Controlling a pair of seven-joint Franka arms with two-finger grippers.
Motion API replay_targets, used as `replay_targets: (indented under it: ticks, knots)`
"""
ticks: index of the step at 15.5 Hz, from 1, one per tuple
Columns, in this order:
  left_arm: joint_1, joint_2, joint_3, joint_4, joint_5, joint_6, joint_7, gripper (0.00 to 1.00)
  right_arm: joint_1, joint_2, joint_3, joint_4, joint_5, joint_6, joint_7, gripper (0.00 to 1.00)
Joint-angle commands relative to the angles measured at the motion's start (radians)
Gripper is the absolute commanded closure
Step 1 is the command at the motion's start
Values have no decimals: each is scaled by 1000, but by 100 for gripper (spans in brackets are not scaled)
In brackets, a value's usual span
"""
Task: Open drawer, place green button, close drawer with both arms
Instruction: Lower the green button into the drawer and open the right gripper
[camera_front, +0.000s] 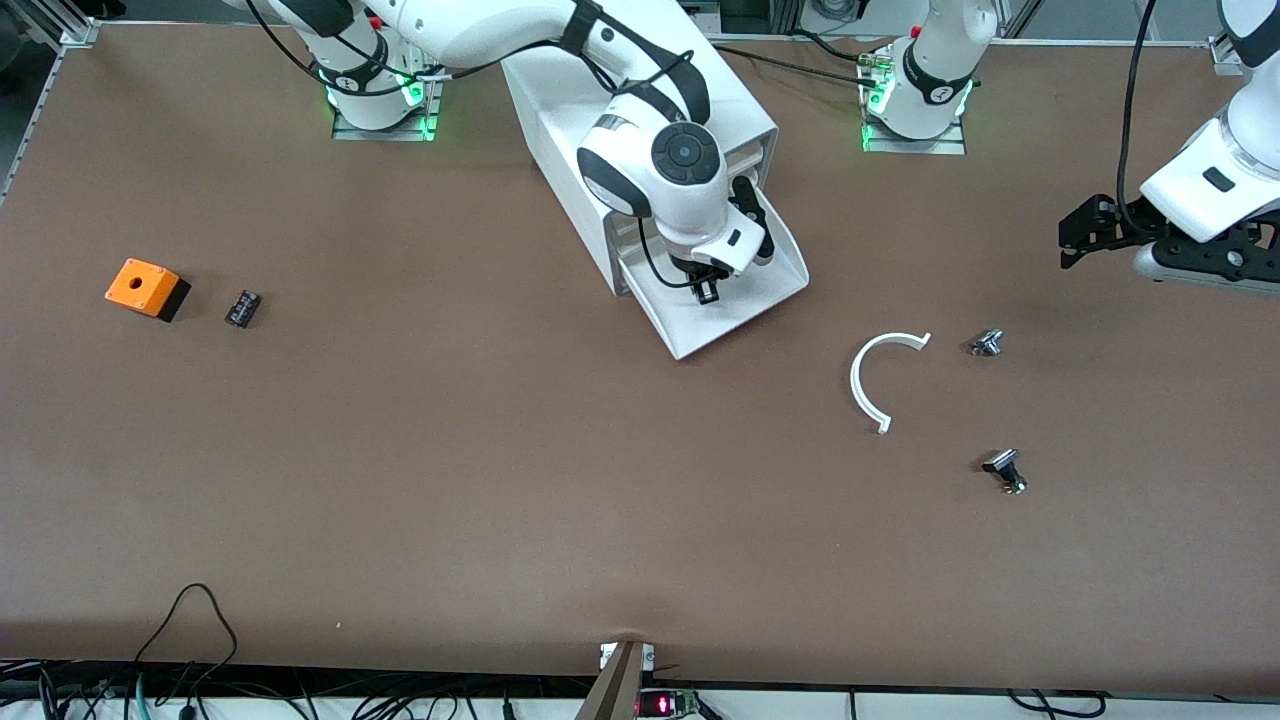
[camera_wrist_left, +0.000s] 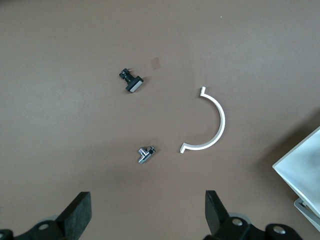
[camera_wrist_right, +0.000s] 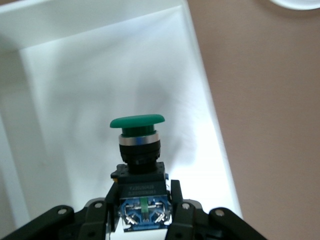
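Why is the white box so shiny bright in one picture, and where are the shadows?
Right wrist view: light glares off the open drawer, washing out its floor under the button in the right pincer. Front view: even lighting, small soft shadows. Left wrist view: left pincer open, blurry.

Button (camera_wrist_right: 137, 145): glossy green plastic cap, metal collar. Drawer (camera_wrist_right: 125, 75): smooth white, probably plastic. Table (camera_front: 400, 450): matt brown.

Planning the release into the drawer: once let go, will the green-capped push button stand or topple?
The green-capped push button looks top-heavy, its wide cap over a narrower body, so it may well tip. The round cap could let it roll slightly. The right gripper grips its boxy base over the open white drawer, whose walls should contain it.
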Motion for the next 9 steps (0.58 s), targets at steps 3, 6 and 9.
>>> replay_targets:
  ticks: [3,6,9]
  knots:
    - [-10,52,5,39,25,-16,-7,0,26,25,12,12,-62,5,106,81]
    - [-10,70,5,57,28,-16,-7,0,33,34,12,12,-73,28,132,76]
    - [-12,75,3,60,28,-16,-7,0,36,33,12,12,-80,28,195,1]
